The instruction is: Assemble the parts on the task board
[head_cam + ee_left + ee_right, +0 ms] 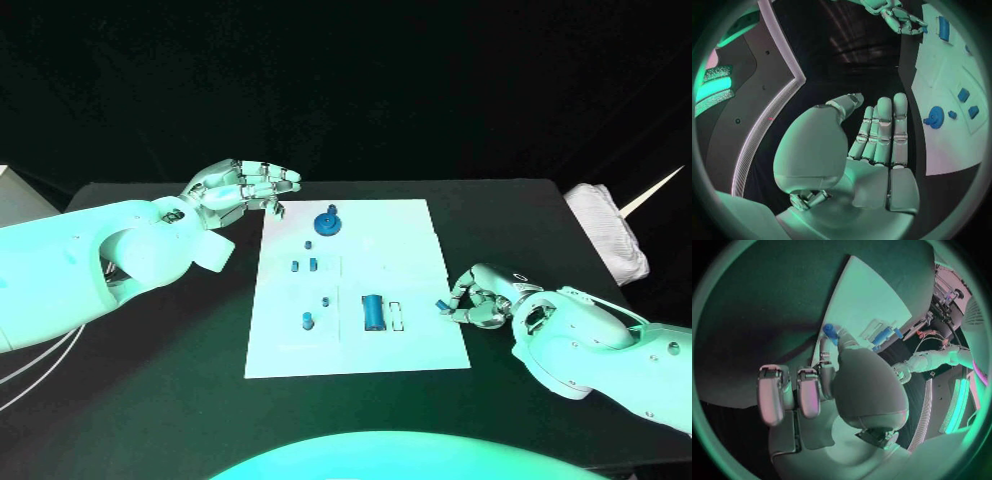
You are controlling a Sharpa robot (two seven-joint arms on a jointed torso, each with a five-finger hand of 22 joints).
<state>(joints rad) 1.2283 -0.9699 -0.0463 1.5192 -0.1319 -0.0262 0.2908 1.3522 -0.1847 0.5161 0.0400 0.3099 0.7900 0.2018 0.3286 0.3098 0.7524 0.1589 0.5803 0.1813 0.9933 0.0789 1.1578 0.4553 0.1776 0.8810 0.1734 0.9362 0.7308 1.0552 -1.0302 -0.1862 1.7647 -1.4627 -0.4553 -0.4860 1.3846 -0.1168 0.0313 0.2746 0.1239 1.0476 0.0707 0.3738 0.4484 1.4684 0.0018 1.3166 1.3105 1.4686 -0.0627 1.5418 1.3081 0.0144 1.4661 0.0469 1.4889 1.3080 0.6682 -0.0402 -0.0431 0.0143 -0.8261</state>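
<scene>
The white task board (411,250) lies in the middle of the black table. On it stand a round blue part (329,222), a blue cylinder (375,312) and several small blue pieces, one of them near the front left (307,321). My left hand (238,185) hovers at the board's far left corner, holding nothing, fingers slightly bent and close together; the round blue part (934,117) lies beside it. My right hand (483,297) is at the board's right edge and pinches a small blue part (441,303) between thumb and finger (828,330).
A white bundled object (613,230) lies at the table's right edge, and a pale box (12,200) stands off the left edge. Cables hang at the left under my left arm. Bare black table surrounds the board.
</scene>
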